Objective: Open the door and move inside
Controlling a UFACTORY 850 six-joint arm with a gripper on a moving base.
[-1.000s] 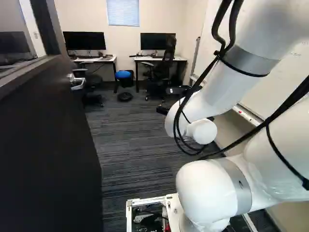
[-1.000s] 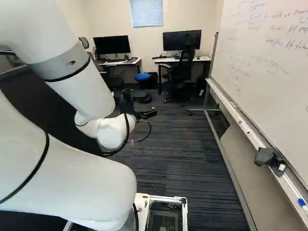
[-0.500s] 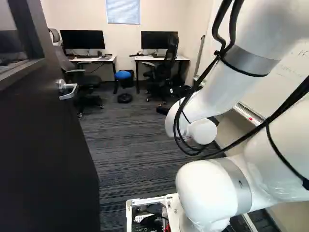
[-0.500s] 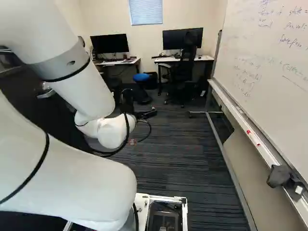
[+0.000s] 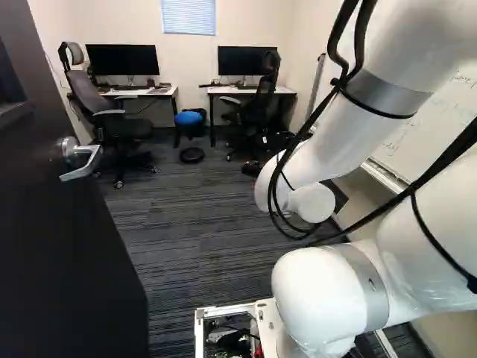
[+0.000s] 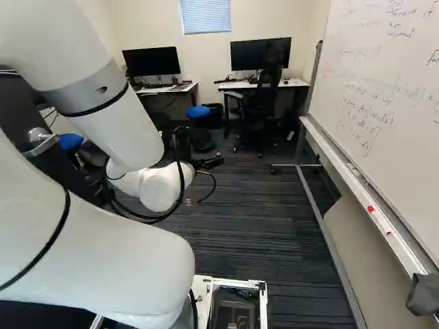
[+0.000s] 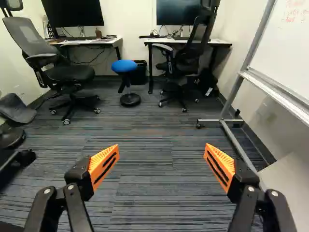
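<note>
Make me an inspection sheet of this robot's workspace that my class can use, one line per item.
Surface: dark striped carpet.
Job's things: dark door standing open at the left of the left base view; lever handle on it.
Clutter: blue-topped stool and two office chairs on the carpet, near the desks.
Pincer: open, nothing between its pads.
Cables: black, looped along the arm.
Surroundings: two desks with monitors; whiteboard at the right of the right base view.
</note>
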